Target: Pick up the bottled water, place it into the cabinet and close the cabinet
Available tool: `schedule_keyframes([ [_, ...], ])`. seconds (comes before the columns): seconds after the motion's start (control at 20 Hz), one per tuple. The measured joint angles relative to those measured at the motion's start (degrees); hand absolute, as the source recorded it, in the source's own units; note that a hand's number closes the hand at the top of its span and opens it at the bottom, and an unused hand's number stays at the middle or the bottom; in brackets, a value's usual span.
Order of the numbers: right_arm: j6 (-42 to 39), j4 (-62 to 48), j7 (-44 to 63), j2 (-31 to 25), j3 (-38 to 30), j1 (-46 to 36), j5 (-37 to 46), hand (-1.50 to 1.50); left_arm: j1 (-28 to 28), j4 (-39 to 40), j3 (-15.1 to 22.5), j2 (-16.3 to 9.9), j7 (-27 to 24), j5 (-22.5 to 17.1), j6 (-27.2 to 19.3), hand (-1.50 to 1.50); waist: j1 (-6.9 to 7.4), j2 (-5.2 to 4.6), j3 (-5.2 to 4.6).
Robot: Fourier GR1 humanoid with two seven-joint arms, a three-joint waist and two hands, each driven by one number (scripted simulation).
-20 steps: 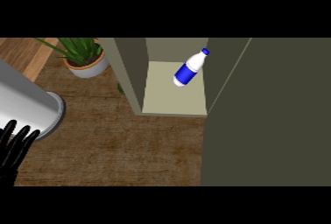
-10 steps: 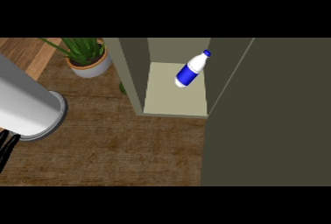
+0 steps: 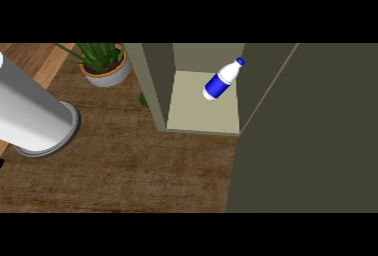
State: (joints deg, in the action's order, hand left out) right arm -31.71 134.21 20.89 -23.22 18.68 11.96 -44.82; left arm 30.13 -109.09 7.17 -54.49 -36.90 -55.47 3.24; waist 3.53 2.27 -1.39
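Note:
The bottled water, white with a blue label and blue cap, stands tilted inside the open cabinet on its pale shelf. The cabinet's dark olive door fills the right side of the head view. A paper towel roll, a grey cylinder, stands at the left edge. Only a black sliver of the left hand shows at that edge, far from the bottle. My right hand is out of sight.
A potted green plant in a pale pot stands at the back left, beside the cabinet's left wall. The brown wooden counter stretches between the paper towel roll and the cabinet.
The black hand has slid almost wholly out of view. The bottle and door stay put.

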Motion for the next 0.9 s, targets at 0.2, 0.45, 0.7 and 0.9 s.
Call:
schedule_keyframes([
  [0.2, 5.5, -0.5, 3.2, 2.6, 4.0, -6.5, 0.7, 1.5, 1.0, 0.4, -1.8, -0.9, -0.5, -0.9, 2.0, -1.5, 0.62, -0.1, 0.03],
  [0.45, 14.0, -1.8, 6.7, 7.7, 8.4, -15.3, 3.0, 1.5, 2.5, 1.2, -3.9, -1.8, -1.3, -1.6, 4.2, -1.5, 1.12, -0.19, 0.13],
  [0.7, 23.4, -4.5, 11.3, 14.3, 12.8, -25.8, 10.2, 1.5, 4.0, 1.6, -6.2, -2.7, -2.0, -2.6, 7.0, -1.5, 2.14, -0.68, 0.32],
  [0.9, 29.2, -11.0, 16.3, 19.6, 17.2, -36.3, 12.0, 1.5, 5.4, 2.3, -7.8, -3.3, -2.6, -3.4, 10.0, -1.5, 3.26, -1.29, 0.56],
])
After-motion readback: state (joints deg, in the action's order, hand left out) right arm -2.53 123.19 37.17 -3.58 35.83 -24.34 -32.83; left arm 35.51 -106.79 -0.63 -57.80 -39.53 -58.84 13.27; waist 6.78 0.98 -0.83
